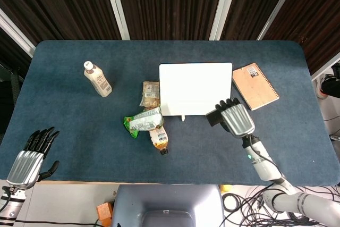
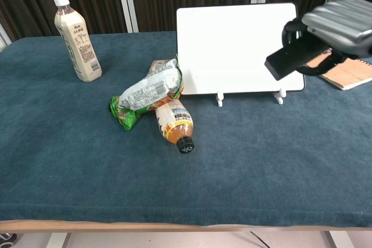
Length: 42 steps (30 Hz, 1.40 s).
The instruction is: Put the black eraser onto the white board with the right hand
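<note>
Right hand [image 1: 236, 120] raised off the surface [image 1: 79, 131], fingers curled around the eraser [image 2: 295, 56], held clear of the blue cloth. Eraser seen in the chest view as a black block, tilted, one end jutting left from under the fingers, overlapping the lower right part of the board [image 2: 232, 45]. Contact between eraser and board: cannot tell. In the head view, eraser end showing just left of the hand, at the board's lower right corner.

Board standing upright on two small white feet, face blank.

Left hand [image 1: 29, 158] at the near left corner of the surface, holding nothing, fingers spread and pointing away from the robot. Well apart from everything else.

Notebook [image 1: 255, 85] lying flat just right of the board, spiral edge visible, partly hidden behind the right hand in the chest view.

Milk-tea bottle [image 2: 74, 40] standing upright at far left. Orange bottle [image 2: 173, 123] lying on its side, cap toward the near edge. Green snack bag [image 2: 145, 94] resting across the orange bottle's far end. Second packet [image 1: 151, 93] lying flat just left of the board.
</note>
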### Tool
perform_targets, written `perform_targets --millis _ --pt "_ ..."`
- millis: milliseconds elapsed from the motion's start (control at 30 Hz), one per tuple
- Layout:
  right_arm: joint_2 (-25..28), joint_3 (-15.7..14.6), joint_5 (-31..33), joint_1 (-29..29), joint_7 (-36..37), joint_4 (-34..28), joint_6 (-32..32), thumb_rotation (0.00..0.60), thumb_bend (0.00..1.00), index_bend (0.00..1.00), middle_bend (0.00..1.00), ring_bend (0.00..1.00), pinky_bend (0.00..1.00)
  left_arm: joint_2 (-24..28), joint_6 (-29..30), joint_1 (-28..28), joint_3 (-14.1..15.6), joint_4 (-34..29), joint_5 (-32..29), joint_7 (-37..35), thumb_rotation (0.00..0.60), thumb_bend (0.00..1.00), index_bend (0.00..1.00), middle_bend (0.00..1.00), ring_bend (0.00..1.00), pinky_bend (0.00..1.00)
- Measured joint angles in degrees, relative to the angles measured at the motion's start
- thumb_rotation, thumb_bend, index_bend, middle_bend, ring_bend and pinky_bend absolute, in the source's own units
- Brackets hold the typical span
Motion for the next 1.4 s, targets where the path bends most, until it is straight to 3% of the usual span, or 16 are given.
perform_targets --millis 133,333,500,733,933,1167,1400 --pt "-4.6 2.7 0.1 3.1 -9.0 4.6 1.4 0.600 0.22 0.81 0.52 0.57 0.47 0.1 0.3 0.1 0.1 0.0 0.2 -0.2 0.600 0.35 0.00 0.00 0.00 0.07" --pt "-12.2 5.5 0.8 8.1 -13.2 16.3 1.3 0.600 0.22 0.82 0.52 0.57 0.47 0.4 0.4 0.2 0.2 0.3 0.3 -1.2 0.600 0.35 0.00 0.00 0.00 0.07" --pt "-17.6 6.8 1.8 11.2 -12.6 26.6 0.7 0.600 0.22 0.82 0.52 0.57 0.47 0.4 -0.2 0.0 0.3 0.3 0.1 -1.3 0.600 0.35 0.00 0.00 0.00 0.07" --pt "-24.1 7.2 3.2 14.2 -5.0 38.0 -0.8 0.600 0.22 0.79 0.52 0.57 0.48 0.2 -1.2 -0.4 0.1 0.3 -0.4 -1.0 0.600 0.34 0.00 0.00 0.00 0.07" --pt "-27.3 7.5 4.2 15.3 2.1 42.8 -1.4 0.600 0.22 0.74 0.51 0.57 0.48 0.1 -1.2 -0.5 0.3 0.1 0.1 -0.8 0.600 0.35 0.00 0.00 0.00 0.07" --pt "-28.9 7.5 5.4 15.9 4.0 46.5 -2.3 0.600 0.22 0.66 0.44 0.55 0.48 0.1 -1.8 -0.6 0.4 -0.1 -0.4 0.3 0.600 0.35 0.00 0.00 0.00 0.07" --pt "-28.7 7.3 6.2 15.8 4.6 47.0 -2.5 0.600 0.22 0.44 0.27 0.47 0.48 0.4 -2.6 -0.9 0.7 -0.7 -0.6 0.6 0.600 0.35 0.00 0.00 0.00 0.07"
